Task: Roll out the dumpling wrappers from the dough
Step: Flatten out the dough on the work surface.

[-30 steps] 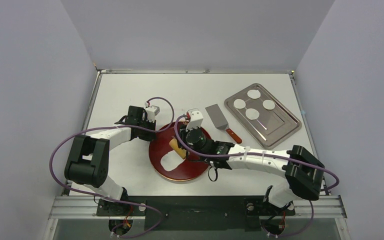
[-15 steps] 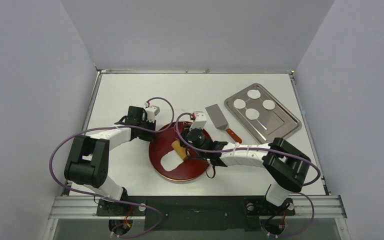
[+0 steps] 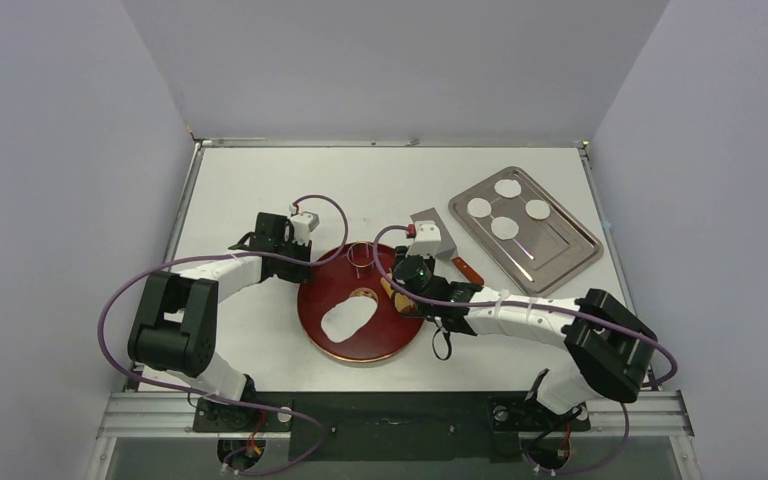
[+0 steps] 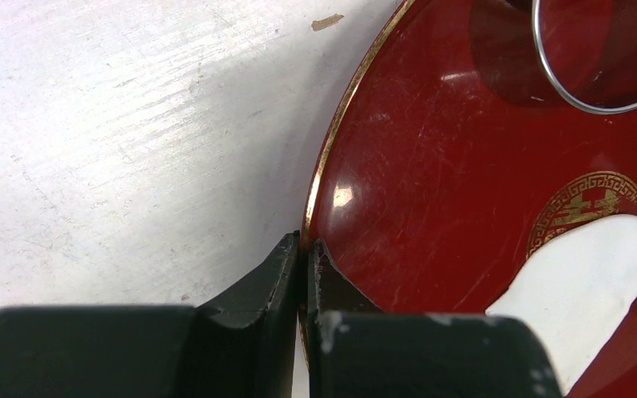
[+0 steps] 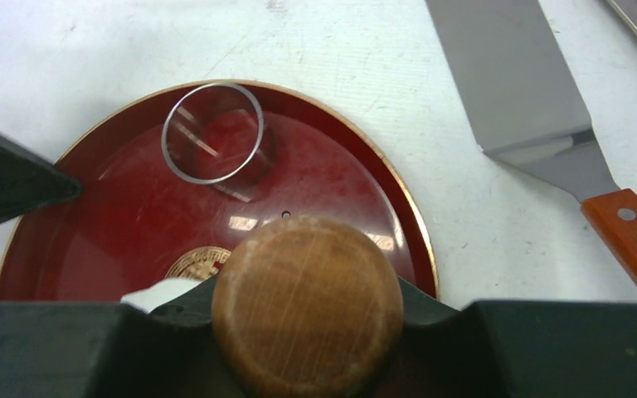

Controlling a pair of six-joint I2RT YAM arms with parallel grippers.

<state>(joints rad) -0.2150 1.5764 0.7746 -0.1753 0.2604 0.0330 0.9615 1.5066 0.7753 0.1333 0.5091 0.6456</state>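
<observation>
While left gripper (image 4: 304, 249) pinches red plate (image 4: 332, 141) rim, right gripper (image 5: 307, 327) clenches wooden rolling pin (image 5: 307, 282) beside dough (image 3: 345, 318) on plate.

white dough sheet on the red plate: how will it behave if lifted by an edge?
Probably floppy: the thin, ragged white dough sheet looks soft, so it would likely sag or stretch. It lies flush on the glossy red round plate, so it may cling.
</observation>
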